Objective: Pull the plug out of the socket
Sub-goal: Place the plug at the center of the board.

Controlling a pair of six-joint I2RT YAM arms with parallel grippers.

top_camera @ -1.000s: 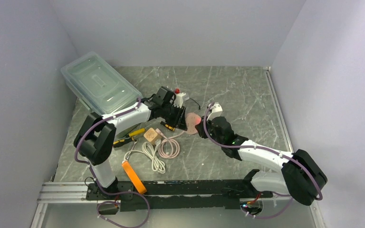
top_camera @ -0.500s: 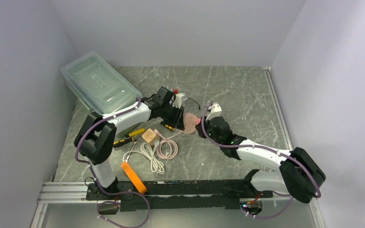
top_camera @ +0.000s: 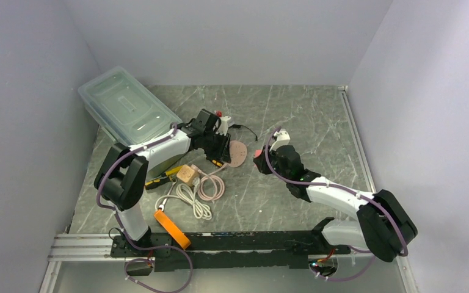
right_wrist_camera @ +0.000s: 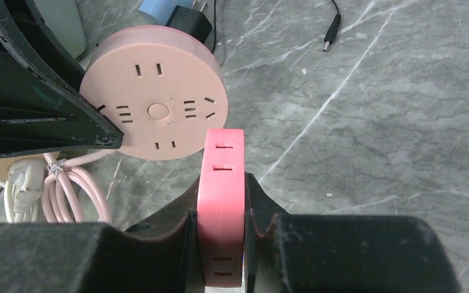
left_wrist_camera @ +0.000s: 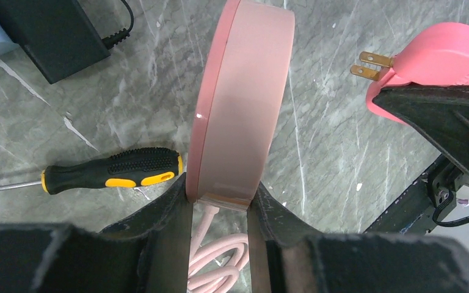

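Note:
My left gripper (top_camera: 226, 154) is shut on the round pale-pink socket (top_camera: 238, 153), holding it on edge above the table; its rim fills the left wrist view (left_wrist_camera: 241, 104) and its face with the slots shows in the right wrist view (right_wrist_camera: 154, 91). My right gripper (top_camera: 261, 160) is shut on the bright pink plug (right_wrist_camera: 221, 201). The plug (left_wrist_camera: 439, 58) is out of the socket and a short gap apart from it, with its two brass prongs (left_wrist_camera: 372, 64) bare. The socket's pink cord (top_camera: 210, 186) lies coiled on the table.
A black and yellow screwdriver (left_wrist_camera: 113, 170) lies left of the socket. A black adapter (left_wrist_camera: 49, 30), a white cable coil (top_camera: 189, 198), a tan cube (top_camera: 186, 174), an orange strip (top_camera: 171, 227) and a clear lidded bin (top_camera: 128, 108) stand around on the left.
The plug has come out of the socket. My left gripper drew the socket to the left while my right gripper held the plug, opening a gap between them.

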